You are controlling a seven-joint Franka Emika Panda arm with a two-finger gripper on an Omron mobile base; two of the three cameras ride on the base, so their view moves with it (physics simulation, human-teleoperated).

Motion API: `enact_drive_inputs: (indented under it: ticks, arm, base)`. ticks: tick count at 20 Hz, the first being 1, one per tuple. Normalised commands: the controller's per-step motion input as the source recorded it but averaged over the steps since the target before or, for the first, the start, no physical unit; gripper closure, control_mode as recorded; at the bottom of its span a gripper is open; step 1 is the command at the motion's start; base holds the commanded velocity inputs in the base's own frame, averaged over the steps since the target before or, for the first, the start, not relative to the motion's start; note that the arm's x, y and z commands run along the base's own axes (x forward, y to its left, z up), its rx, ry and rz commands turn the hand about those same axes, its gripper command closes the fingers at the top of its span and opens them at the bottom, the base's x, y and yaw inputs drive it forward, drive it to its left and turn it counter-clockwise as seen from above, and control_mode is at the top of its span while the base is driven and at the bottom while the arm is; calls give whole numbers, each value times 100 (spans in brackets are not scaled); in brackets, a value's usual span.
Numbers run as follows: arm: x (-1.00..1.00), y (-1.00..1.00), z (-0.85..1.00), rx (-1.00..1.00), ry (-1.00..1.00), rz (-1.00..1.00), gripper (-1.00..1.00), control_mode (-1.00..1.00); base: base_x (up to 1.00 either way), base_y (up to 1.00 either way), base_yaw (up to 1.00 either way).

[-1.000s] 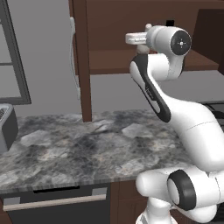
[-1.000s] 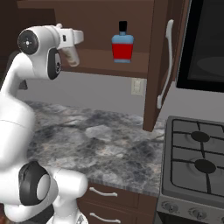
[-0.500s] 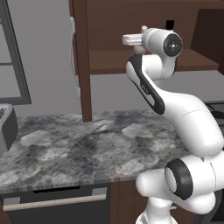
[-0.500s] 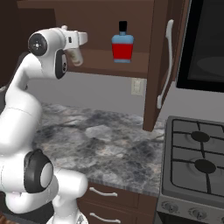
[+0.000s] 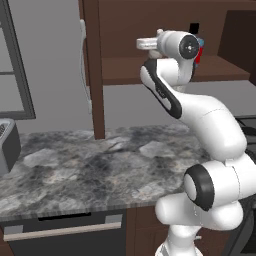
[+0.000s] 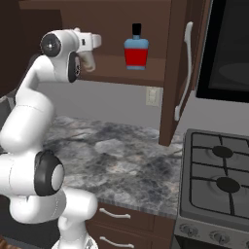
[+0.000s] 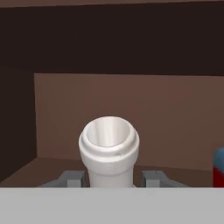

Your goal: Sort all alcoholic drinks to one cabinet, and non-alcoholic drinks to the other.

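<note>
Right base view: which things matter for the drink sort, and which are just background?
Job:
- blue bottle, on the shelf
- pale bottle, uncapped, held in the claw
- wall cabinet, door open

Background:
- stove
- counter
- wall outlet

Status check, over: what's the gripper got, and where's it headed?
Gripper shut on pale bottle, open mouth up. Facing open cabinet shelf. Blue bottle already on shelf, off to the side. Path ahead looks free.

A glossy white arm (image 5: 200, 115) of rounded segments with dark joint rings and caps.
</note>
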Motion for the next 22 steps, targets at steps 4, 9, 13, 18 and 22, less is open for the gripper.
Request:
enact_drive_inputs:
  ticks: [4, 9, 13, 18, 22]
  arm:
    - [46, 4, -8, 0, 11, 0, 100, -100]
    - [43, 2, -15, 0, 2, 0, 100, -100]
    - [42, 0, -27, 0, 0, -1, 100, -100]
    - [40, 0, -27, 0, 0, -1, 100, -100]
    - [37, 0, -25, 0, 0, -1, 100, -100]
  base:
    - [0, 0, 0]
    - [0, 0, 0]
    - [0, 0, 0]
    - [0, 0, 0]
    - [0, 0, 0]
